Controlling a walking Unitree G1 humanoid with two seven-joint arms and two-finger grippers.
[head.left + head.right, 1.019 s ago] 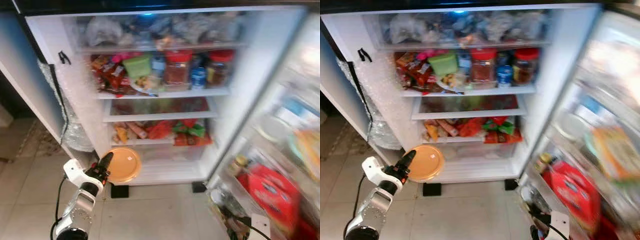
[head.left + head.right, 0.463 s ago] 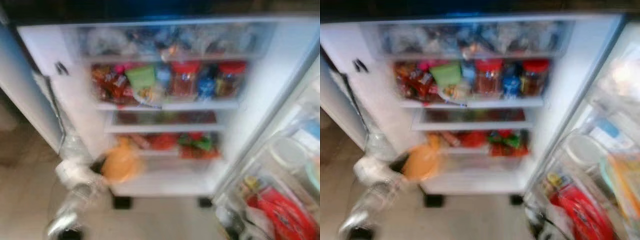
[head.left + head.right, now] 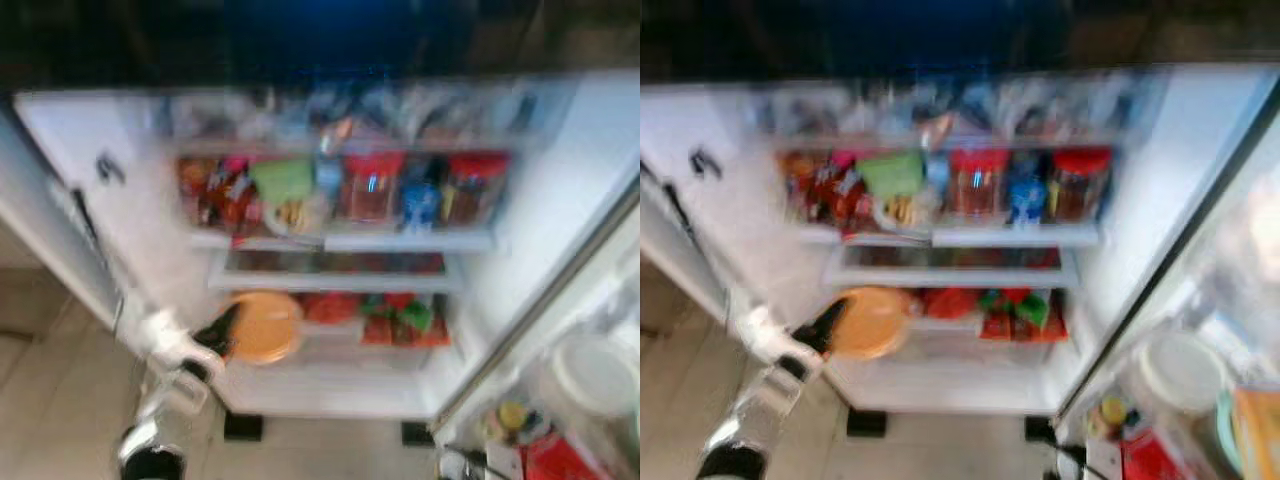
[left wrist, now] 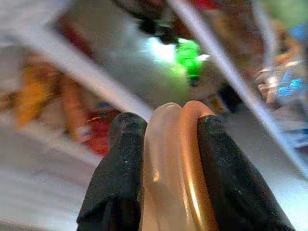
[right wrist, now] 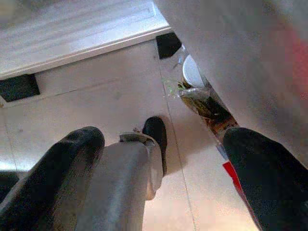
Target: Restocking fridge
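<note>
Left tool (image 3: 228, 325), fingers (image 4: 120, 163) clamped on the rim of the orange plate (image 3: 262, 327), has stayed at about the height of the fridge's lower shelf (image 3: 340, 345), so placement seems imminent. Right tool (image 5: 159, 159) hangs open, empty, above the floor (image 5: 96, 110). Beyond, jars (image 3: 372, 185) crowd the upper shelf.

— Where is the left arm?
— Raised forward, its left end effector (image 3: 222, 328) clamped on an orange rim (fingers (image 4: 118, 183) pressed against both sides).
— And the right end effector (image 5: 159, 168)?
— Pointing down, its fingers spread wide apart above a person's leg.
</note>
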